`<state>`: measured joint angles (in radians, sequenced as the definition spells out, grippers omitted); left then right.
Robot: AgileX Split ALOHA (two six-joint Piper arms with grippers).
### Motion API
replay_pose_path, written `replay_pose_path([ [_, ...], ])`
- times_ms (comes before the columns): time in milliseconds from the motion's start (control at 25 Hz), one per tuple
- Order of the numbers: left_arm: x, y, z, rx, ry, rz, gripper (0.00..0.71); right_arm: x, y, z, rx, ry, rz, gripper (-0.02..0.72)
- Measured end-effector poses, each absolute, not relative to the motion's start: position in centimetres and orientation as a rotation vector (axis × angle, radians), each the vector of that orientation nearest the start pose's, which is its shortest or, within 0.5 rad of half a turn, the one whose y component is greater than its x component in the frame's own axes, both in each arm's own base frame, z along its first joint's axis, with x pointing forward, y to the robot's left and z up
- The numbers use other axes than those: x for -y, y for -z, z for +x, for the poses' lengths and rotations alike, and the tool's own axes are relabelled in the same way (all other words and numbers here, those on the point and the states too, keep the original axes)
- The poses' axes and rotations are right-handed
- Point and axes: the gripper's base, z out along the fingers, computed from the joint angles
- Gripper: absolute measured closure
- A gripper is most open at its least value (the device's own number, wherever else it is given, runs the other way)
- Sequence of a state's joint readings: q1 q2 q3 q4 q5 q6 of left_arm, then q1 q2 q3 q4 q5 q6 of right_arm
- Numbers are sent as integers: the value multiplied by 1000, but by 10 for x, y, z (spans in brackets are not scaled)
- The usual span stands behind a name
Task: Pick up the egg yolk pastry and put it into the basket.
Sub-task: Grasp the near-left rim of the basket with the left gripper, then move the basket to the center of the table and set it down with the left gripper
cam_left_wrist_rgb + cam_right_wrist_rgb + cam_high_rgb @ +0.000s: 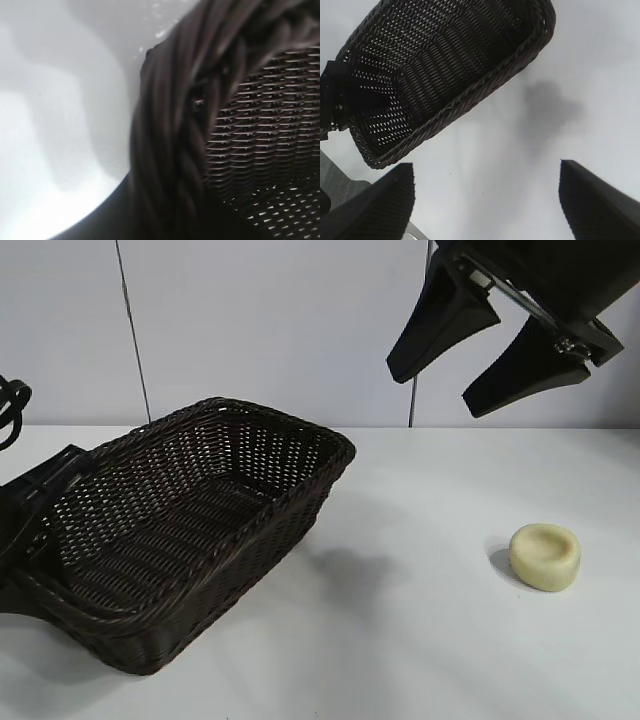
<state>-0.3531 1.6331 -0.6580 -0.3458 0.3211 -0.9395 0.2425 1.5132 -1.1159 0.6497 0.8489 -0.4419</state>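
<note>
I work over a plain white table [420, 640] with a pale wall [270, 320] behind it, split by a thin dark vertical seam.

My right gripper [478, 378] hangs high over the table's right half, well clear of the surface, its two dark fingers [440, 315] spread wide with nothing between them. In the right wrist view the same fingers [375, 205] frame bare table, and their shadow falls on the white top just beside the basket [445, 65].

My left gripper [35, 505] sits at the basket's left end. In the exterior view its dark body lies against the braided rim [60, 475] there, and in the right wrist view it [342, 95] shows as a black block over that same end. The left wrist view is filled by the rim [170, 130] up close, with the woven wall behind it, so I cannot tell whether the jaws are pinching the rim or only resting at it.

The basket [200, 530] stands on the table's left half, set at an angle, its far corner pointing toward the middle. It holds nothing.

The pastry [545, 556] lies flat on the table near the right edge, well apart from the basket and below the right gripper, touched by neither arm.
</note>
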Motion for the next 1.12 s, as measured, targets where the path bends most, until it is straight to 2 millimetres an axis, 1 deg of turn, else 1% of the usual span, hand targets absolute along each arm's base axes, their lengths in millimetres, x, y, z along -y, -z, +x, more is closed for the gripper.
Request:
replay_pose_path([
  [160, 105, -144, 252, -2644, 525, -1249, 610, -114, -281, 289, -2563, -710, -450, 134],
  [320, 108, -158, 265, -2685, 538, -1141, 610, -114, -281, 289, -2563, -711, -451, 134],
  [440, 101, -172, 279, -2721, 535, -1038, 610, -114, -281, 289, -2563, -711, -451, 134],
  [600, 83, -191, 296, -2754, 532, -907, 610, -114, -281, 289, -2563, -711, -451, 134],
  [680, 76, -197, 301, -2775, 543, -816, 610, -114, -281, 289, -2563, -711, -451, 134],
  [840, 70, -206, 306, -2818, 546, -603, 610, -114, -281, 289, -2563, -711, -451, 134],
  [960, 71, -210, 309, -2863, 536, -424, 610, -114, -281, 289, -2564, -712, -452, 134],
  [1120, 76, -211, 322, -2932, 533, -194, 610, -114, -281, 289, -2567, -713, -454, 134],
])
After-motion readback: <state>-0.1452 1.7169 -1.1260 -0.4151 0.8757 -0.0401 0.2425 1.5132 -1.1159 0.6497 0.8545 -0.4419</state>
